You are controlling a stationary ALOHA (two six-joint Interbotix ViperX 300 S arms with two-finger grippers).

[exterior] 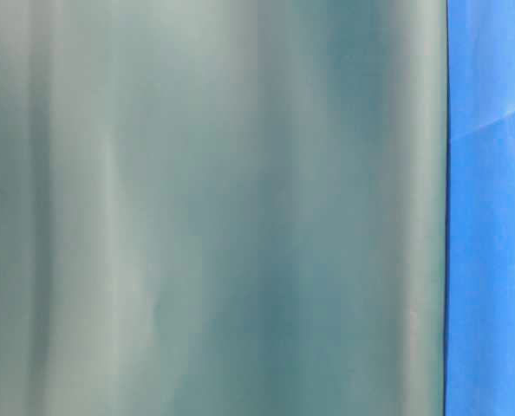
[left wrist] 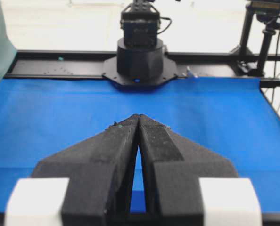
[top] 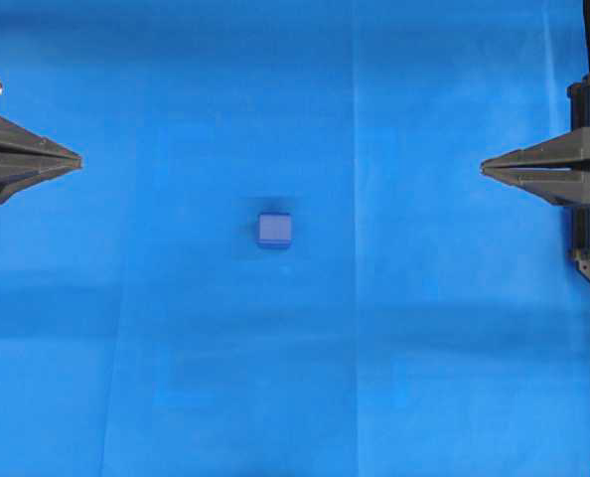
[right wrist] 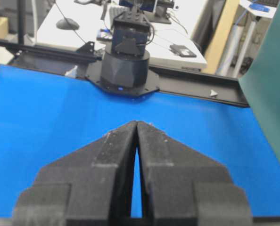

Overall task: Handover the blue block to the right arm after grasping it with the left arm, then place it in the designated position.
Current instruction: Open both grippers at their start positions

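Note:
The blue block (top: pixel 274 230), a small dark-blue cube, lies alone on the blue cloth (top: pixel 295 397) near the middle of the overhead view. My left gripper (top: pixel 79 157) sits at the left edge, tips touching, shut on nothing, well to the left of the block. At the right edge my right gripper (top: pixel 483 166) is also shut and empty, far to the block's right. In the left wrist view the left gripper (left wrist: pixel 138 115) shows closed tips; the right wrist view shows the right gripper (right wrist: pixel 137 122) the same. The block is hidden in both wrist views.
The opposite arm's black base (left wrist: pixel 139 59) stands at the far cloth edge in the left wrist view, and the other base (right wrist: pixel 126 66) in the right wrist view. A grey-green sheet (exterior: pixel 214 208) fills most of the table-level view.

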